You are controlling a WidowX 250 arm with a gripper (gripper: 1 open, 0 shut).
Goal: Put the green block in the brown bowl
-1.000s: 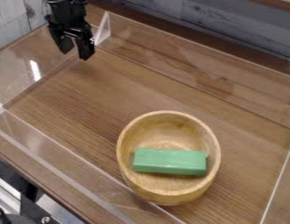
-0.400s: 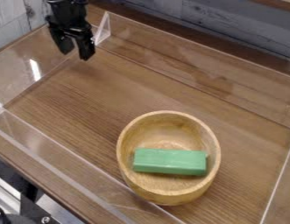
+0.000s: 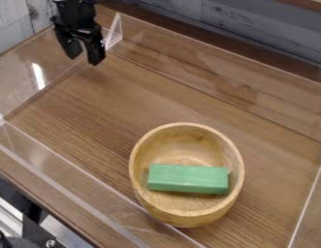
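Note:
The green block [image 3: 189, 179] lies flat inside the brown bowl [image 3: 155, 145], which rests on the wooden table at the lower right. My gripper [image 3: 80, 49] hangs at the upper left, far from the bowl. Its black fingers point down with a small gap between them and hold nothing.
Clear acrylic walls [image 3: 33, 73] enclose the wooden tabletop [image 3: 149, 97]. A grey wall [image 3: 253, 24] runs behind. The table's front edge [image 3: 27, 208] drops off at the lower left.

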